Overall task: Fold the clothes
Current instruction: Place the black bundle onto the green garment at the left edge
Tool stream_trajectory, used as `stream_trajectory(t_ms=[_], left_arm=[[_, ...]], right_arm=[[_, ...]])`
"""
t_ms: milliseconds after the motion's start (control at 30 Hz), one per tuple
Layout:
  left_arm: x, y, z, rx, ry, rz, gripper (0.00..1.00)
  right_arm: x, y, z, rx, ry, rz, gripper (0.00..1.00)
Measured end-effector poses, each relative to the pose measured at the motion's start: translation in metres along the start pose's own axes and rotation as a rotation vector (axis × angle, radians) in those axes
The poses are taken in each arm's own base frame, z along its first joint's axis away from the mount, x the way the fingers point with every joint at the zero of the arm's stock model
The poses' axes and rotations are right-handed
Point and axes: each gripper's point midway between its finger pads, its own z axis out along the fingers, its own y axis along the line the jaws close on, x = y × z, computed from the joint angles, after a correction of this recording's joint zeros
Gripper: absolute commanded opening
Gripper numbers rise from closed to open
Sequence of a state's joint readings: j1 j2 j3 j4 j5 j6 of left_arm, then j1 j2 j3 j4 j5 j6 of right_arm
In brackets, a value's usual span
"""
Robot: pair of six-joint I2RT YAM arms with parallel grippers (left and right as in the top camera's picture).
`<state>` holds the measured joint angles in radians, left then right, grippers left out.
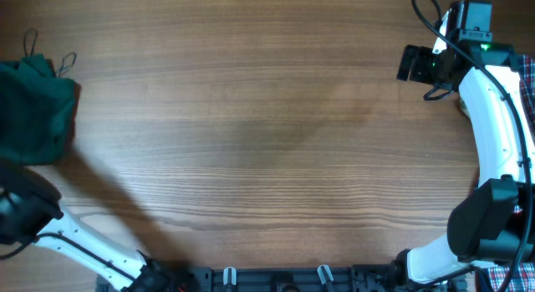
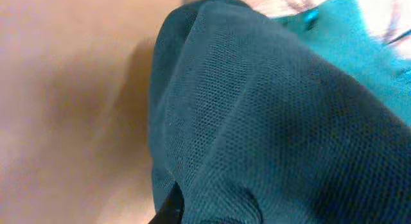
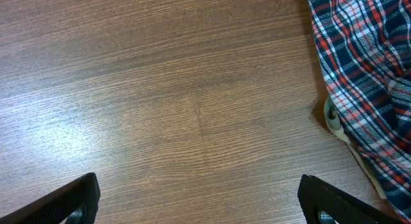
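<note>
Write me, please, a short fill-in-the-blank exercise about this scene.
The dark green top lies at the wooden table's ___ edge.
The plaid shirt is red, white and ___.
The right tool is ___, holding nothing.
Missing words: left; blue; open.

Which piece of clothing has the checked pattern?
The plaid shirt at the far right, in red, blue and white checks; the green top at the far left is plain.
</note>
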<state>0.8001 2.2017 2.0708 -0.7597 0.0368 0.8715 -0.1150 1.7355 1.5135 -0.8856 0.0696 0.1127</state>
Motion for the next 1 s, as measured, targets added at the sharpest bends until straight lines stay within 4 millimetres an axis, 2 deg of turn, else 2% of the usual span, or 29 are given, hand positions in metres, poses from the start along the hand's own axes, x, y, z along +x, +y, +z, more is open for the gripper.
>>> stream_trajectory(t_ms=[100, 200, 233, 300, 367, 400, 433, 467, 567, 600, 667, 733, 767, 833, 867, 900, 933, 1000], left_arm=[[-0.028, -0.038, 0.000, 0.055, -0.015, 0.026, 0.04], [-0.042, -0.081, -0.003, 0.133, 0.006, 0.073, 0.04], [-0.044, -0.096, -0.004, 0.166, 0.022, 0.088, 0.04], [-0.041, -0.110, 0.000, 0.195, 0.037, 0.075, 0.10], [-0.020, -0.126, 0.011, 0.237, 0.095, 0.045, 0.19], [-0.014, -0.131, 0.016, 0.249, 0.112, 0.038, 0.24], [-0.008, -0.136, 0.020, 0.263, 0.131, 0.031, 0.38], [-0.005, -0.139, 0.021, 0.271, 0.142, 0.025, 0.58], [0.000, -0.143, 0.019, 0.289, 0.167, 0.017, 0.89], [0.001, -0.144, 0.019, 0.293, 0.168, 0.017, 0.97], [0.000, -0.150, 0.017, 0.325, 0.160, 0.001, 1.00], [-0.008, -0.158, 0.014, 0.376, 0.120, -0.009, 1.00], [-0.013, -0.160, 0.009, 0.395, 0.095, -0.014, 0.97], [-0.033, -0.155, -0.014, 0.407, 0.009, -0.019, 0.49], [-0.047, -0.149, -0.030, 0.400, -0.047, -0.020, 0.04], [-0.072, -0.136, -0.064, 0.370, -0.161, -0.011, 0.04], [-0.086, -0.127, -0.084, 0.346, -0.228, -0.004, 0.04], [-0.108, -0.113, -0.111, 0.302, -0.330, 0.007, 0.04]], right_arm=[[0.000, 0.000, 0.000, 0.000, 0.000, 0.000, 1.00], [0.000, 0.000, 0.000, 0.001, 0.000, 0.000, 1.00], [0.000, 0.000, 0.000, 0.002, 0.000, 0.000, 1.00], [0.000, 0.000, 0.000, 0.002, -0.001, 0.000, 1.00], [0.000, 0.000, 0.000, 0.003, 0.000, 0.000, 1.00], [0.000, 0.000, 0.000, 0.003, -0.001, 0.000, 1.00], [0.000, 0.000, 0.000, 0.002, 0.000, 0.000, 1.00], [0.000, 0.000, 0.000, 0.002, 0.000, 0.000, 1.00], [0.000, 0.000, 0.000, 0.002, 0.000, 0.000, 1.00], [0.000, 0.000, 0.000, 0.002, 0.000, 0.000, 1.00], [0.000, 0.000, 0.000, 0.002, 0.000, 0.000, 1.00], [0.000, 0.000, 0.000, 0.002, 0.000, 0.000, 1.00], [0.000, 0.000, 0.000, 0.002, 0.000, 0.000, 1.00], [0.000, 0.000, 0.000, 0.002, 0.000, 0.000, 1.00], [0.000, 0.000, 0.000, 0.003, 0.000, 0.000, 1.00], [0.000, 0.000, 0.000, 0.003, -0.001, 0.000, 1.00], [0.000, 0.000, 0.000, 0.002, -0.001, 0.000, 1.00], [0.000, 0.000, 0.000, 0.003, 0.000, 0.000, 1.00]])
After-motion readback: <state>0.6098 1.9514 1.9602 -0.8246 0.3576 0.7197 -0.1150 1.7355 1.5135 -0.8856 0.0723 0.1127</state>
